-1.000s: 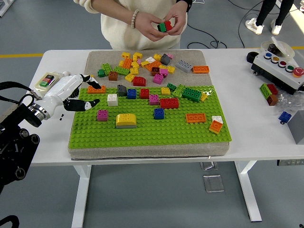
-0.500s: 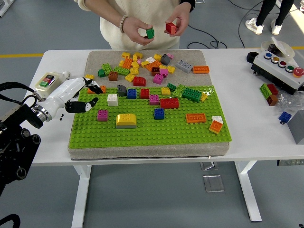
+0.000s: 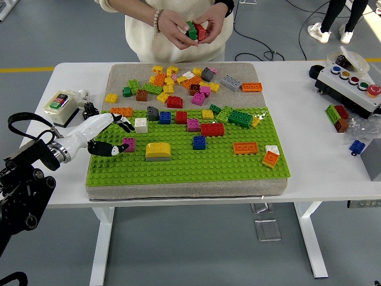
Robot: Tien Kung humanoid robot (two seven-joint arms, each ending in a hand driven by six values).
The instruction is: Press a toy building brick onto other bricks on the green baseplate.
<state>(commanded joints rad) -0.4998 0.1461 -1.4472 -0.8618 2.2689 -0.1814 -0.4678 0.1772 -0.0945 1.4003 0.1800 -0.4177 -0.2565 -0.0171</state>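
A small magenta brick (image 3: 128, 145) sits studs-up on the green baseplate (image 3: 178, 164), the left hand (image 3: 106, 134) open-fingered around it; a yellow brick (image 3: 158, 151) lies just beside.

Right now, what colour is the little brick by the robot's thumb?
Pink, or magenta: the small brick sits on the green baseplate beside the left hand. Head view.

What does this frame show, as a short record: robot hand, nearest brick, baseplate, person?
left hand: open, fingers spread over the baseplate's left edge, holding nothing
nearest brick: small magenta square brick, right beside the thumb tip; contact unclear
right hand: not in view
green studded baseplate: scattered bricks on it, including a yellow rounded brick
person's hands: together at the far side, holding small green and red bricks
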